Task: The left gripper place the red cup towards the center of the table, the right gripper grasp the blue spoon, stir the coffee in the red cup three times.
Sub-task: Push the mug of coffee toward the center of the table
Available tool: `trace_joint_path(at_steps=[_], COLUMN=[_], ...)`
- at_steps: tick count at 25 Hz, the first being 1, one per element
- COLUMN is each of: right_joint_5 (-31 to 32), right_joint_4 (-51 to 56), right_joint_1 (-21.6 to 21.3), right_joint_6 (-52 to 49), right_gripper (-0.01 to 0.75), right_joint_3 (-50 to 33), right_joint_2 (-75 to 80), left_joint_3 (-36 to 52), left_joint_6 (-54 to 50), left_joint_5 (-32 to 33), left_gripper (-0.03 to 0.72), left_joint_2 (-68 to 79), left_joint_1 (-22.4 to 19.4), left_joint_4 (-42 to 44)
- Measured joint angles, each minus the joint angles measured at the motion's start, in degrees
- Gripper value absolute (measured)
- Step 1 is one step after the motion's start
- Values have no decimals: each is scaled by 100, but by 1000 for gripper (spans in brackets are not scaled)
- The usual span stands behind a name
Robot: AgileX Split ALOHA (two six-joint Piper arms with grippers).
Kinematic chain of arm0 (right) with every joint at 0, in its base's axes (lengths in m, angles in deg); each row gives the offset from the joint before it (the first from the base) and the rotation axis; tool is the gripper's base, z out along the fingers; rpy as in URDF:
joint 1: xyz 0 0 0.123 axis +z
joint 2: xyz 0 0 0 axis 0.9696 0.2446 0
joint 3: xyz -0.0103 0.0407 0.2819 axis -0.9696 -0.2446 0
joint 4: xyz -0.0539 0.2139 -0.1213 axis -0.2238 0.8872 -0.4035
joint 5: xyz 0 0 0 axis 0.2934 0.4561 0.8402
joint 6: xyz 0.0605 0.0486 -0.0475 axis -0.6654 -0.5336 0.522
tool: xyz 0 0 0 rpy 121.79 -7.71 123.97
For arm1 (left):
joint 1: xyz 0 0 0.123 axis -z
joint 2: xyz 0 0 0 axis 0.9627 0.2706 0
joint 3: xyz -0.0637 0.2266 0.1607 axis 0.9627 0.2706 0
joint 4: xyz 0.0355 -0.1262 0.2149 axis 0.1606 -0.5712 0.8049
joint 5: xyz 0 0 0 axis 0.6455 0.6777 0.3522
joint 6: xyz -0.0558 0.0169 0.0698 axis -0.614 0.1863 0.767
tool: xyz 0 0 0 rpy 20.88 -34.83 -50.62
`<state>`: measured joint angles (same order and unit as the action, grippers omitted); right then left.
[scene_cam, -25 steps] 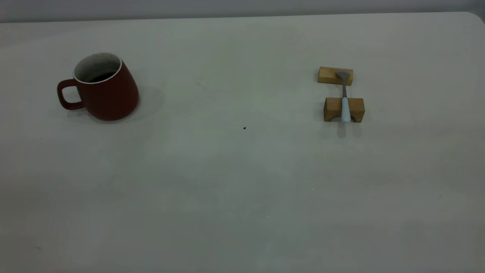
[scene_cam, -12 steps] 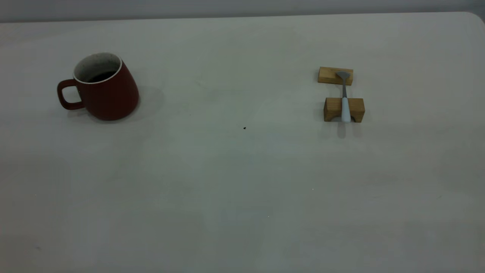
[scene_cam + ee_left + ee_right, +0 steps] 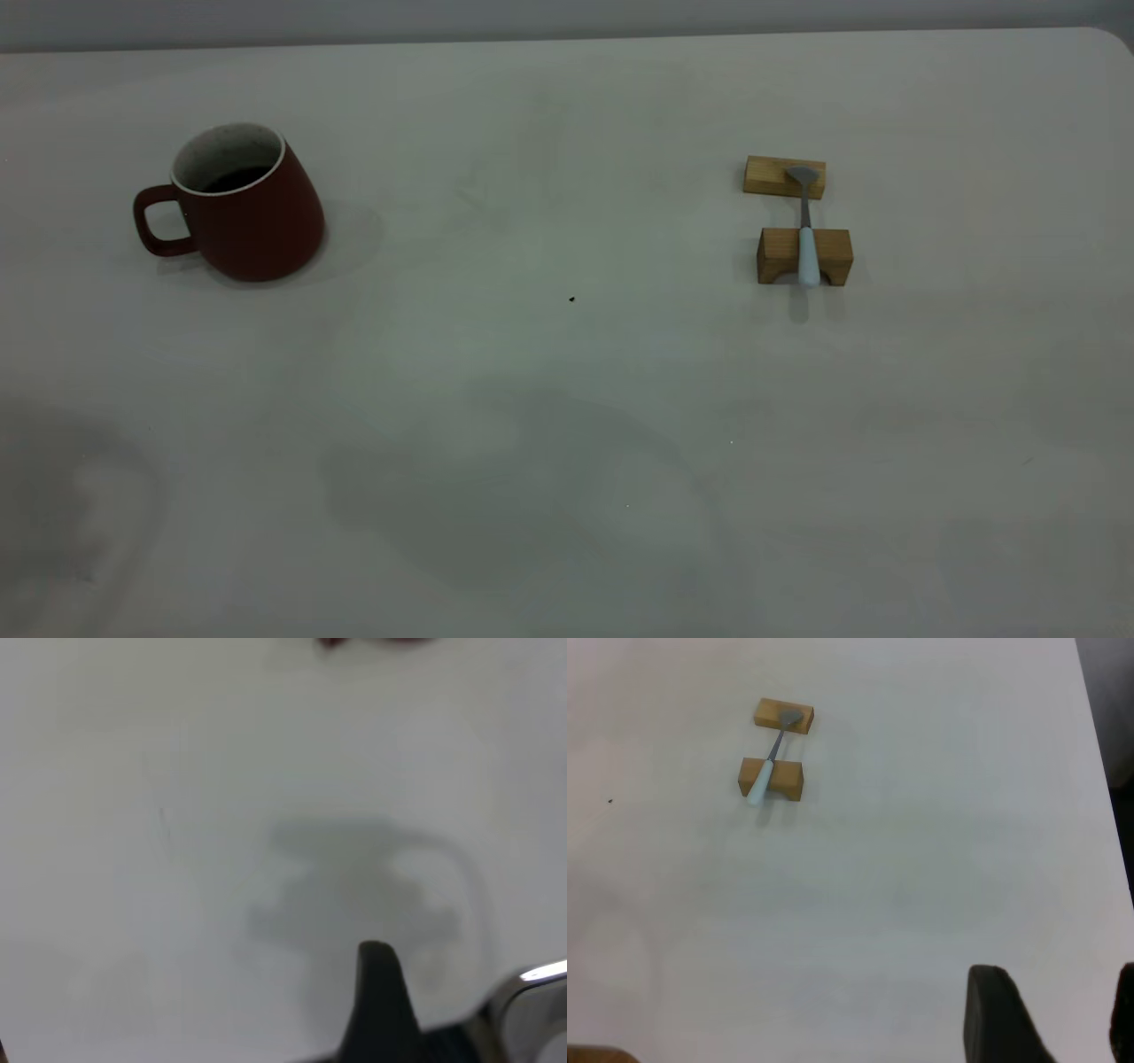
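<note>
The red cup (image 3: 244, 217) stands upright at the table's (image 3: 567, 399) far left, handle pointing outward, with dark coffee (image 3: 237, 180) inside. At the right the blue spoon (image 3: 806, 239) lies across two wooden blocks, also seen as the blue spoon (image 3: 769, 771) in the right wrist view. Neither arm shows in the exterior view. My right gripper (image 3: 1059, 1019) hangs open over bare table, well short of the spoon. My left gripper (image 3: 461, 992) shows one dark finger (image 3: 376, 1001) with bare table beside it; a sliver of the red cup (image 3: 332, 641) lies far ahead.
The spoon's bowl rests on a flat wooden block (image 3: 784, 176) and its handle on an arched block (image 3: 784, 255). A black speck (image 3: 571, 299) marks the table's middle. The table's edge (image 3: 1099, 771) runs close to the right arm's side.
Soft shadows have spread over the near part of the table in the exterior view. The cup and the spoon have not moved.
</note>
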<state>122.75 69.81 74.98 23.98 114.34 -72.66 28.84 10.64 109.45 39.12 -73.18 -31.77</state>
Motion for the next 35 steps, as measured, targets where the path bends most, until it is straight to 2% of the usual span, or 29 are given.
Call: trace_joint_path(at_steps=[4,11,19,29,35], right_joint_5=[0,0,0,0,0], right_joint_4=[0,0,0,0,0], right_joint_1=[0,0,0,0,0], right_joint_6=[0,0,0,0,0], right_gripper=[352,352,352,352,352], right_joint_3=[0,0,0,0,0], right_joint_2=[0,0,0,0,0], left_joint_3=[-560,-1582,-2938,-3895,-4052], left_joint_6=[571,1007,2014,2948,3390], left_joint_5=[-292,-431,-221,-154,-444], left_gripper=[630,638,638,637,617], left_joint_2=[1316,3193,5035,6189,6627], left_joint_1=[0,0,24,122,122], left_joint_4=[4,16,21,441,468])
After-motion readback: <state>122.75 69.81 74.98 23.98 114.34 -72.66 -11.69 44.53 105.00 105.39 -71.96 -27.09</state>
